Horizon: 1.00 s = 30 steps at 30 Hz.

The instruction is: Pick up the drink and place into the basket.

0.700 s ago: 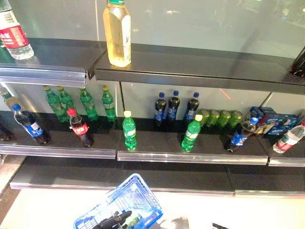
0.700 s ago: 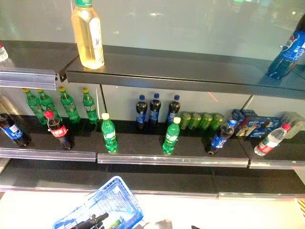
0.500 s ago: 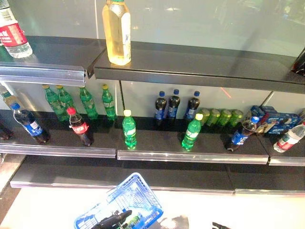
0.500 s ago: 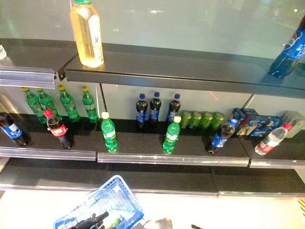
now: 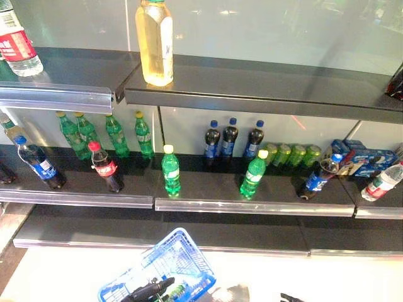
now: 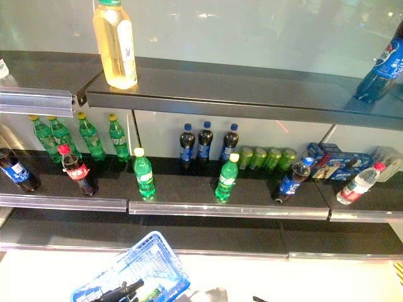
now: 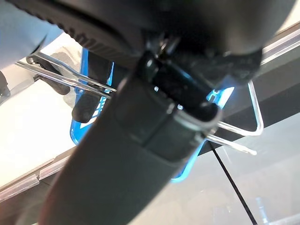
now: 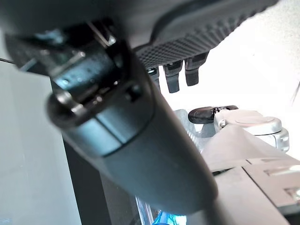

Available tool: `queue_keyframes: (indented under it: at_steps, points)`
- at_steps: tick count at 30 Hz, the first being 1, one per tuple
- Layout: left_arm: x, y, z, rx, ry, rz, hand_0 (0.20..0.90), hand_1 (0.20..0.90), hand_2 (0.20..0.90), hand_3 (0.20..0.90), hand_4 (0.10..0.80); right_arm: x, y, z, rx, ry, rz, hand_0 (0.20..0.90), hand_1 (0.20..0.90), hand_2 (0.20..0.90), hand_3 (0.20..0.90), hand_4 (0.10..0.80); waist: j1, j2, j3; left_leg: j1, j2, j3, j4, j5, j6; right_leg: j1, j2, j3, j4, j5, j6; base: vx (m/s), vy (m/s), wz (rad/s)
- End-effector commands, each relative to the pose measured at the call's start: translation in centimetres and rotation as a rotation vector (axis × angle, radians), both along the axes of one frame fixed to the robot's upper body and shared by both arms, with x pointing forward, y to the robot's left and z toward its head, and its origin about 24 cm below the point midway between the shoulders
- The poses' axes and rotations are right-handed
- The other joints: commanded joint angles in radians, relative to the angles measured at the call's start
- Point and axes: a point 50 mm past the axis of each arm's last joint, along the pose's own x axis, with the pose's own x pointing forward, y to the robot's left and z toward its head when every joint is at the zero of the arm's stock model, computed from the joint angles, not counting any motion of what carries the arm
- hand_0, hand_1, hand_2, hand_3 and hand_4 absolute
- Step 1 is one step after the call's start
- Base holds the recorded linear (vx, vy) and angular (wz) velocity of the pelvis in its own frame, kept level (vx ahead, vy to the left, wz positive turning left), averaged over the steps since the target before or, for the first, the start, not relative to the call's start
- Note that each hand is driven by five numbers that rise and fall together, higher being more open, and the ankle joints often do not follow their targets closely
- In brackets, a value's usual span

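Observation:
A blue wire basket [image 5: 165, 269] hangs below the shelves, low in the left eye view. My left hand [image 5: 148, 291] is shut on its wire handle [image 7: 236, 135]. A green bottle [image 5: 177, 290] lies inside the basket beside that hand. On the middle shelf stand two green bottles with yellow caps [image 5: 170, 171] [image 5: 253, 175], near the front edge. Only the tip of my right hand [image 5: 290, 297] shows at the bottom edge. In its wrist view its fingers [image 8: 178, 76] are relaxed and hold nothing.
The middle shelf [image 5: 208, 204] also carries a red-capped cola bottle [image 5: 107, 168], dark blue-labelled bottles [image 5: 229, 138], more green bottles [image 5: 115, 134], green cans [image 5: 289, 154] and a blue box [image 5: 362, 158]. A tall yellow bottle [image 5: 155, 41] stands on the top shelf.
The whole picture has shifted slightly, so the camera has moved. The basket, both hands and the bottles keep their places.

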Motion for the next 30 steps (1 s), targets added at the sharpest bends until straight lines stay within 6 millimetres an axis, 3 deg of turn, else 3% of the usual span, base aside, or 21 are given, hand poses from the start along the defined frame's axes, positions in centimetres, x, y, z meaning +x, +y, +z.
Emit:
queue_keyframes:
  at_steps: [1,11,17,18,20,22,23,25,28,29,30]
  points:
    - [3.6,-1.6,0.9,-0.118,-0.188,-0.056,0.300,0.300,0.300,0.200,0.100,3.1,-0.9,0.8,-0.028,-0.083,0.038,0.900,0.900,0.900,0.900,0.800,0.010,0.036,0.006,-0.003,-0.117,0.006,0.000,-0.039,0.093,0.037,0.110,-0.094,0.049,-0.074,-0.038,0.000,0.000,0.00]
    - [3.3,-1.8,0.8,-0.122,-0.169,-0.073,0.300,0.300,0.300,0.200,0.100,2.5,-0.7,0.6,-0.027,-0.071,0.030,0.900,0.900,0.900,0.900,0.800,-0.006,0.036,0.008,0.004,-0.111,0.024,0.000,-0.040,0.095,0.035,0.117,-0.081,0.045,-0.073,-0.041,-0.002,-0.007,0.00]
    - [2.7,-1.6,0.6,-0.112,-0.145,-0.121,0.300,0.300,0.300,0.200,0.100,2.2,-0.8,0.6,-0.021,-0.074,-0.007,0.900,0.900,0.900,0.900,0.800,-0.026,0.035,0.007,0.003,-0.105,0.028,0.000,-0.036,0.095,0.020,0.126,-0.043,0.056,-0.074,-0.045,-0.024,-0.036,-0.03]
    - [2.7,-1.7,0.6,-0.118,-0.148,-0.121,0.300,0.300,0.300,0.200,0.100,2.2,-1.0,0.7,-0.023,-0.074,-0.004,0.900,0.900,0.900,0.900,0.800,-0.027,0.035,0.010,0.008,-0.111,0.009,0.000,-0.040,0.099,0.017,0.129,-0.026,0.057,-0.073,-0.047,-0.072,0.030,-0.12]
    - [2.6,-1.9,0.6,-0.136,-0.172,-0.062,0.300,0.300,0.300,0.200,0.100,3.0,-1.7,1.1,-0.044,-0.080,0.041,0.900,0.900,0.900,0.900,0.800,-0.003,0.030,0.023,0.000,-0.173,-0.157,0.052,-0.086,0.128,0.016,0.138,0.079,0.052,-0.075,-0.065,-0.082,0.074,-0.85]
    - [2.3,-2.4,0.5,-0.150,-0.176,-0.060,0.300,0.300,0.300,0.200,0.100,3.3,-2.3,1.3,-0.059,-0.080,0.032,0.900,0.900,0.900,0.900,0.800,0.011,0.027,0.023,-0.033,-0.217,-0.247,0.098,-0.110,0.143,0.009,0.142,0.147,0.036,-0.061,-0.069,-0.085,0.128,-2.38]
    - [2.3,-2.6,0.4,-0.158,-0.174,-0.077,0.300,0.300,0.300,0.200,0.100,3.3,-2.5,1.4,-0.064,-0.081,0.014,0.900,0.900,0.900,0.900,0.800,0.014,0.028,0.024,-0.037,-0.227,-0.260,0.104,-0.115,0.146,0.009,0.142,0.159,0.029,-0.055,-0.067,-0.109,0.188,-2.92]
    - [2.5,-3.1,0.4,-0.166,-0.167,-0.122,0.300,0.300,0.300,0.200,0.100,3.2,-3.1,1.6,-0.074,-0.090,-0.033,0.900,0.900,0.900,0.900,0.800,0.004,0.034,0.025,-0.039,-0.233,-0.232,0.086,-0.115,0.151,-0.014,0.132,0.180,0.022,-0.031,-0.049,-0.149,0.213,-1.69]
    - [3.4,-2.5,0.7,-0.149,-0.166,-0.117,0.300,0.300,0.300,0.200,0.100,2.8,-3.2,1.5,-0.063,-0.084,-0.038,0.900,0.900,0.900,0.900,0.800,-0.028,0.038,0.043,-0.032,-0.241,-0.218,0.064,-0.116,0.159,-0.118,0.104,0.210,0.050,0.036,0.000,-0.174,0.133,-0.38]
    - [3.5,-1.8,0.8,-0.127,-0.160,-0.071,0.300,0.300,0.300,0.200,0.100,2.0,-2.7,1.2,-0.054,-0.059,0.000,0.900,0.900,0.900,0.900,0.800,-0.033,0.027,0.070,-0.010,-0.236,-0.164,0.061,-0.124,0.139,-0.183,0.069,0.104,0.072,0.111,0.042,-0.187,0.052,-0.94]
    - [3.5,-1.7,0.8,-0.121,-0.161,-0.055,0.300,0.300,0.300,0.200,0.100,1.9,-2.6,1.2,-0.052,-0.057,0.012,0.900,0.900,0.900,0.900,0.800,-0.031,0.023,0.072,-0.010,-0.235,-0.150,0.061,-0.123,0.135,-0.195,0.062,0.076,0.075,0.121,0.048,-0.180,0.018,-1.29]
